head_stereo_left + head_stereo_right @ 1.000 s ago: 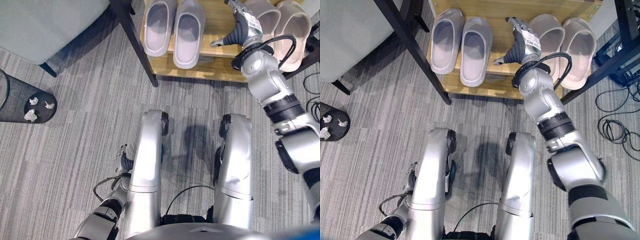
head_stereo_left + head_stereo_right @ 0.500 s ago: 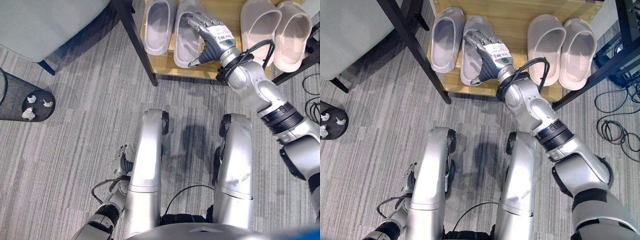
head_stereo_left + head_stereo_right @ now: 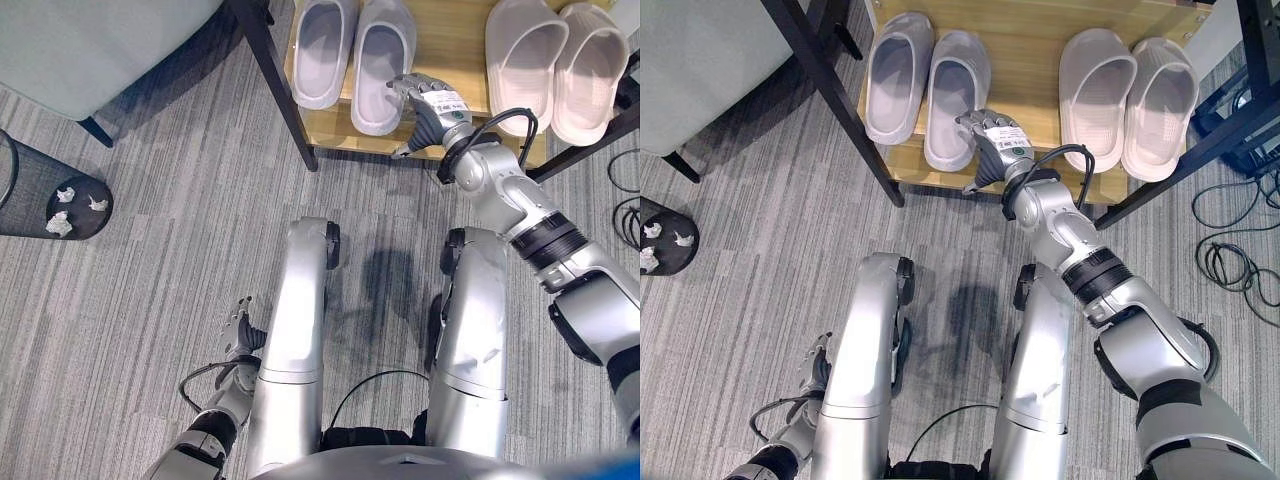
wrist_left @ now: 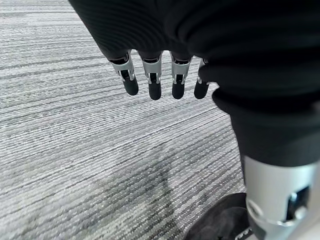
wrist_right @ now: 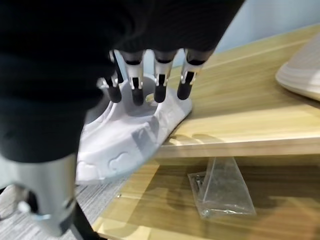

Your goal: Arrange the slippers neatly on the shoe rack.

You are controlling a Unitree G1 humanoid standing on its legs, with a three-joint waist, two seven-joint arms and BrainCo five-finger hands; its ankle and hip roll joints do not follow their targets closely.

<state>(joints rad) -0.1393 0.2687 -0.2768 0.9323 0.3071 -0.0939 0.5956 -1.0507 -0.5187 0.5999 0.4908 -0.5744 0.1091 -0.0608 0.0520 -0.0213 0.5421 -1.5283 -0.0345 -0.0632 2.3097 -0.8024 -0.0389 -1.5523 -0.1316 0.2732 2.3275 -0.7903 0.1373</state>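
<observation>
Grey striped carpet (image 3: 150, 290) fills most of the frame, with a light wooden shoe rack on black metal legs (image 3: 450, 60) across the upper edge. On its shelf, at upper centre, a pair of pale lilac-grey closed-toe foam slippers (image 3: 355, 55) lies side by side, heels toward the front edge; at upper right a pair of beige open-back foam slippers (image 3: 555, 60) lies the same way, well apart from the first. A black mesh waste bin holding crumpled paper (image 3: 50, 205) sits at far left.

The robot's right hand (image 3: 428, 105) reaches in from the right, its fingers relaxed and grasping nothing, hovering just beside the heel of the right-hand lilac slipper, which juts slightly over the shelf edge. The left hand (image 4: 160, 75) hangs low at bottom left, fingers loose above the carpet.

The slippers look light, soft and springy; a nudge on the heel rim or a pinch on the side wall would likely shift one without damage.
</observation>
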